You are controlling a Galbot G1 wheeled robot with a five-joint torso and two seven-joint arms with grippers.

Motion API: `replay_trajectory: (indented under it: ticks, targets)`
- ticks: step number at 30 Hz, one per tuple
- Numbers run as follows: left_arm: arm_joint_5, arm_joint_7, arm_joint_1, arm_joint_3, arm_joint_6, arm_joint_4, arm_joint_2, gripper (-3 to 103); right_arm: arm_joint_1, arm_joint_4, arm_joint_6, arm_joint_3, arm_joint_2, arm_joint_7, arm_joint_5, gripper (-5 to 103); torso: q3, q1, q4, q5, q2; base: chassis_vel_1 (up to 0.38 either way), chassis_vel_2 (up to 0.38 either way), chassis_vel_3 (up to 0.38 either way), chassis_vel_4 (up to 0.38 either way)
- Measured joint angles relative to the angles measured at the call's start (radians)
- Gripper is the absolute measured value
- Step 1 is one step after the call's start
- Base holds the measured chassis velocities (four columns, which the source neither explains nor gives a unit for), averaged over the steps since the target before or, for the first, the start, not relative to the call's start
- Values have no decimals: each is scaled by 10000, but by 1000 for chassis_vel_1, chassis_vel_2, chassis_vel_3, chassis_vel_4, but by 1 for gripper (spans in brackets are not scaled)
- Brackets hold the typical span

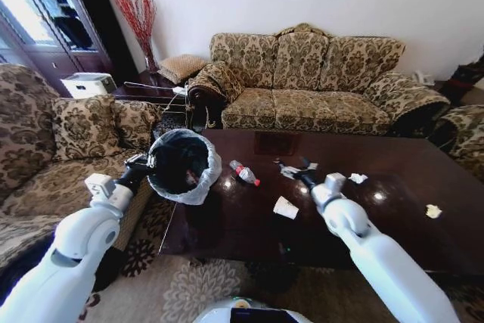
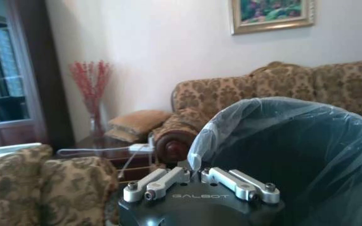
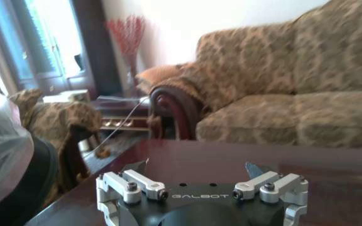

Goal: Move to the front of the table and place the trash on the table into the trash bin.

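The left claw (image 1: 144, 161) is clamped on the bag-lined rim of the trash bin (image 1: 184, 166), holding it at the desk's (image 1: 393, 221) left corner. The right claw (image 1: 304, 173) hangs spread open above the desk beside a wrapper (image 1: 289, 171). A paper cup (image 1: 285, 207), a red-capped bottle (image 1: 243, 173) and crumpled paper (image 1: 433, 211) lie on the desk.

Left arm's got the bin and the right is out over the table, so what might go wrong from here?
The left gripper pinches the thin bag together with the rim of the trash bin, so the bag may slip or tear. The bin hangs at the corner of the table and could tip. The open right gripper sits among a wrapper and paper; a careless sweep may push the bottle away.
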Motion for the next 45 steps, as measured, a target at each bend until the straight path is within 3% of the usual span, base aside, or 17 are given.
replay_trajectory:
  ticks: [1,2,5,12,21,25,28,34,36,39,41,45]
  targets:
    - [0,0,0,0,0,0,0,1,0,0,0,0,0,0,0,100,0,0,0,0,0,0,0,0,0]
    - [20,-98,3,-136,0,67,1,1,1053,-810,75,-1107,174,-32,177,100,5,10,2,-1,-3,0,0,0,0]
    - [20,-203,29,-188,0,66,23,1,2517,-2147,-5,-2718,761,-274,485,100,9,19,1,1,-5,0,0,0,0]
    - [17,-207,52,-153,54,-140,69,1,3572,-3502,-284,-4425,1494,-544,481,100,3,6,-6,-1,-4,0,0,0,0]
    - [-28,-171,268,-276,57,-283,92,1,3691,-4583,-499,-4712,2132,-615,-869,103,3,10,-4,1,-4,0,0,0,0]
    - [-34,-159,280,-278,54,-301,96,1,3698,-4947,-468,-4620,2324,-636,-1128,96,3,9,-2,1,-4,0,0,0,0]
    - [-36,-152,283,-278,51,-306,105,1,3688,-5002,-462,-4609,2334,-660,-1156,88,3,10,-3,0,-4,0,0,0,0]
    - [-43,-134,256,-268,40,-307,151,1,3528,-5154,-292,-4512,2390,-701,-1435,61,3,9,-3,1,-4,0,0,0,0]
    - [-44,-132,256,-267,38,-307,155,1,3503,-5183,-255,-4476,2408,-723,-1523,61,3,9,-3,2,-4,0,0,0,0]
    - [-49,-94,255,-258,29,-307,185,1,3352,-5248,-207,-4214,2528,-698,-1694,46,2,9,-2,2,-3,0,0,0,0]
    - [-50,-90,256,-256,28,-307,186,1,3339,-5246,-201,-4182,2532,-680,-1702,46,2,9,-1,2,-3,0,0,0,0]
    - [-51,-47,256,-238,25,-311,201,1,3236,-4665,-160,-3775,2436,-332,-1736,36,5,11,-2,3,-5,0,0,0,0]
